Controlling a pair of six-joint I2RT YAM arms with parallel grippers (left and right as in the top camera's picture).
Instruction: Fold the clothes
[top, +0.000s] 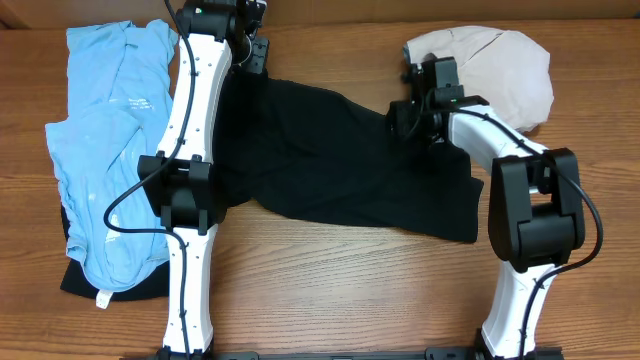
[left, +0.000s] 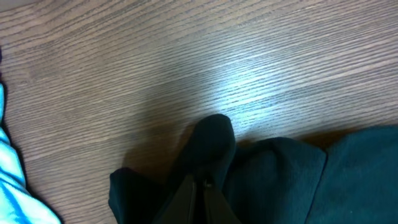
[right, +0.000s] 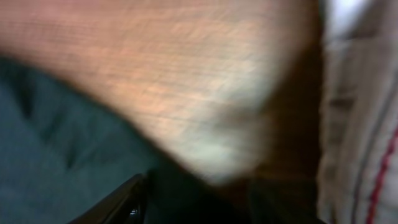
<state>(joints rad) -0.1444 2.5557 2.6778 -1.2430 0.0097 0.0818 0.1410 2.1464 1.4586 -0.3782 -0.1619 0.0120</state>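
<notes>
Early stage: black shirt (top: 330, 150) lies unfolded across the table (top: 330, 295), one corner pinched in the left gripper (left: 202, 185), the right gripper (top: 408, 112) at its far edge, part open; light blue shirt (top: 105, 130) and beige bundle (top: 505, 60) lie unfolded aside.

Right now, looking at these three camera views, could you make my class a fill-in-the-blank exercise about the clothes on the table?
1. The large shirt spread across the middle of the table is ____ in colour.
2. The light blue shirt lies on the robot's ____ side.
3. The bundle close to the right gripper is ____ in colour.
4. The table top shows a ____ grain.

Missing words: black; left; beige; wood.
</notes>
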